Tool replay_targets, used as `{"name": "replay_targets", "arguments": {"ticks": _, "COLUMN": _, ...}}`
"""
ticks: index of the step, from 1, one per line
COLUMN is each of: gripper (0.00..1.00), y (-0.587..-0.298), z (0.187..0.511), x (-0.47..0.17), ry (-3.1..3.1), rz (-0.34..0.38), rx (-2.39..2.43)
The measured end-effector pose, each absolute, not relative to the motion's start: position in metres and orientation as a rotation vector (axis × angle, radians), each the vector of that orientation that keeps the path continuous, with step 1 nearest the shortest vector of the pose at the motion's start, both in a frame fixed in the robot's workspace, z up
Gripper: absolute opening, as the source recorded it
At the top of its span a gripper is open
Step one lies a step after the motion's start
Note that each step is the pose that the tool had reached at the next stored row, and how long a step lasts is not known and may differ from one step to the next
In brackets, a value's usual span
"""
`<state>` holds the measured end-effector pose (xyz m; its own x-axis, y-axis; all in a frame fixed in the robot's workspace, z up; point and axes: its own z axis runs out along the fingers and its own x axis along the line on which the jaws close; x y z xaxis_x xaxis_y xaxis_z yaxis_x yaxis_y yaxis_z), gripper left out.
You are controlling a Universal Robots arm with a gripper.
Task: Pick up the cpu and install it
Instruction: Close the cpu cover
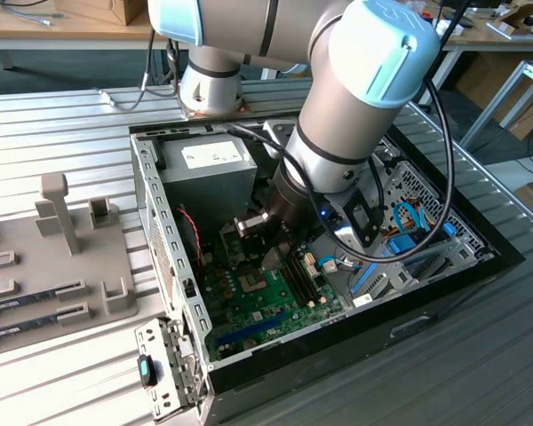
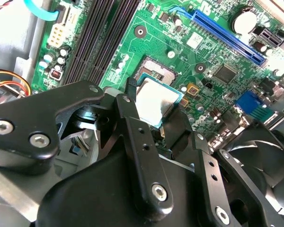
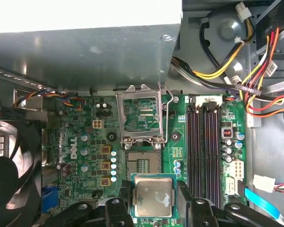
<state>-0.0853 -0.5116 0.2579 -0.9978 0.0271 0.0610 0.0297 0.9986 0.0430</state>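
Cpu (image 3: 154, 197) clamped between pincer (image 2: 156, 101) fingers (image 3: 185, 196). Open socket (image 3: 143, 163) on motherboard (image 3: 80, 142) just beyond fingertips, upturned socket frame (image 3: 141, 113) farther beyond. Memory slots (image 3: 203, 142) off one side of pincer, fan (image 3: 9, 161) off other. All inside case (image 1: 164, 240).

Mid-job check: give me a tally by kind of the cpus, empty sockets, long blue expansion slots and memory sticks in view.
cpu, in the pincer: 1
empty socket: 1
long blue expansion slot: 1
memory sticks: 2
Total: 5
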Motion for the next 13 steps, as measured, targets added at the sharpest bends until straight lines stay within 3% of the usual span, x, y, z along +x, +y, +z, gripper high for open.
{"name": "replay_targets", "arguments": {"ticks": 13, "gripper": 0.47, "y": -0.5116, "z": 0.2528, "x": -0.0853, "ry": -3.08, "rz": -0.068, "rx": -0.044}}
